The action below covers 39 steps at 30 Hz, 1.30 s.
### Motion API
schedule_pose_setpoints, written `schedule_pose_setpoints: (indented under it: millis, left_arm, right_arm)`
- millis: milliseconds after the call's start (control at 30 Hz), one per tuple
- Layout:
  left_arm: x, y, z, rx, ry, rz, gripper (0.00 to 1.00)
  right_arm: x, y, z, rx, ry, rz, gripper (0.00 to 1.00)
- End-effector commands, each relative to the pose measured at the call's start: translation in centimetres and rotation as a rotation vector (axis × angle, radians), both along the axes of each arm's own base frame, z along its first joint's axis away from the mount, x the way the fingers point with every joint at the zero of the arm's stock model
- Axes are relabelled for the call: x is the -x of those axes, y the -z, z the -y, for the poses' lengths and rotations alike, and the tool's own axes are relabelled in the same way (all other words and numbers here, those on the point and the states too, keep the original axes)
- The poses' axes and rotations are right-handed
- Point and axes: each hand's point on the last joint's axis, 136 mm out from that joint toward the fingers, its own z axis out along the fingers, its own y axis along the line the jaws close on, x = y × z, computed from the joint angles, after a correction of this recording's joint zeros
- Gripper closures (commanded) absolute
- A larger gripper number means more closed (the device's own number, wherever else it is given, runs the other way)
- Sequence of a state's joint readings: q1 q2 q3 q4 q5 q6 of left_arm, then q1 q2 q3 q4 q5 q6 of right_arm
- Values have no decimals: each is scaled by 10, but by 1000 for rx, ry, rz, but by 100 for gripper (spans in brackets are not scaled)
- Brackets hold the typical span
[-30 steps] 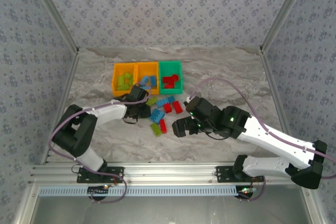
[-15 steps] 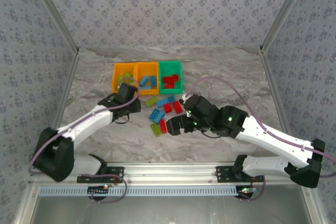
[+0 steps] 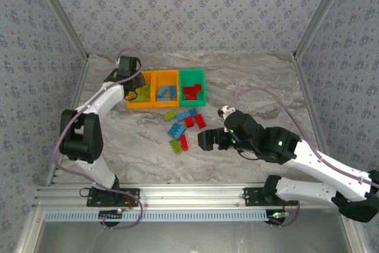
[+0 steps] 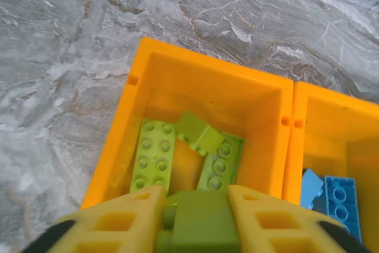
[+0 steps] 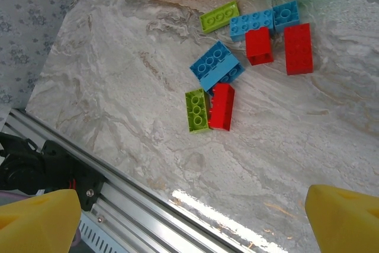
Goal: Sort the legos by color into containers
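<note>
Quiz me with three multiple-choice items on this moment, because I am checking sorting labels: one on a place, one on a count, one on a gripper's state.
1. The left gripper is above:
A) the left orange bin
B) the green bin
C) the loose pile

2. Red bricks lying loose on the table:
A) one
B) three
C) six

3. The right gripper is:
A) shut on a blue brick
B) shut on a red brick
C) open and empty

Key:
1 A, since its wrist view looks down into that bin, with a lime green brick clamped between its fingers.
2 B, since the right wrist view shows three.
3 C, since its fingers stand wide apart with nothing between them.
</note>
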State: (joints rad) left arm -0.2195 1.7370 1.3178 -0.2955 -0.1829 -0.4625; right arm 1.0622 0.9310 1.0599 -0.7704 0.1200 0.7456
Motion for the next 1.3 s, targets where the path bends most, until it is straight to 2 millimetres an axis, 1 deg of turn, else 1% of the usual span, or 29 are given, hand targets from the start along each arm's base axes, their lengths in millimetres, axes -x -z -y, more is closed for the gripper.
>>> schedule_pose_setpoints:
  millis: [0,100,200,233,333,400,467,500,533,600,633,667,700,733,767,833,933,967,1000,1067,1133,1200,1267]
  left_arm:
    - [-10,-27,2,20,29,38,62]
    - [2,-38,8,57,52,64,60]
    - [31,-55,15,97,92,82,60]
    - [45,-63,21,112,119,95,60]
    - [95,-93,50,131,260,160,61]
    - [132,-109,72,102,390,194,61]
    - [173,-123,96,47,577,230,61]
    - [191,-126,104,15,659,243,61]
    - [213,-128,113,-17,769,257,60]
    - [253,-125,126,-70,973,267,59]
    - [272,-122,130,-96,1073,274,58]
    - [290,-118,132,-117,1168,287,54]
    - [303,-109,131,-133,1231,281,49]
    - [311,-101,128,-149,1272,299,45]
    - [315,-92,125,-170,1292,318,43]
    - [317,-87,125,-176,1298,388,41]
    - [322,-87,130,-148,1329,452,35]
    - [322,-88,131,-143,1332,460,33]
    - [322,-87,132,-142,1332,460,28]
    - [320,-83,132,-145,1329,445,14]
    - [318,-74,130,-160,1330,415,4]
    - [316,-66,128,-177,1326,385,2]
    - [317,-61,128,-181,1334,377,1]
  right_arm:
    - [3,5,17,5,63,-10,0]
    - [1,12,22,9,86,-6,0]
    - [-3,19,21,25,97,-7,0]
    - [-6,20,20,36,99,0,0]
    - [-19,29,19,89,115,15,0]
    - [-33,42,22,159,134,13,0]
    - [-50,59,23,238,139,-6,0]
    - [-56,68,22,270,133,-21,0]
    - [-65,77,21,307,115,-28,0]
    - [-79,97,16,361,86,-54,0]
    - [-88,108,13,384,66,-66,0]
    - [-96,119,10,411,54,-82,0]
    - [-104,126,9,428,50,-91,0]
    - [-113,134,7,452,40,-103,0]
    - [-121,144,4,479,33,-118,2]
    - [-134,159,-3,503,14,-136,7]
    - [-147,186,-13,525,-9,-166,16]
    - [-158,183,-20,511,-4,-153,20]
    - [-161,190,-22,508,-10,-161,22]
    - [-164,201,-32,463,-45,-178,26]
    - [-169,212,-33,450,-46,-190,32]
    - [-172,219,-30,457,-39,-205,40]
    - [-172,225,-28,454,-36,-213,50]
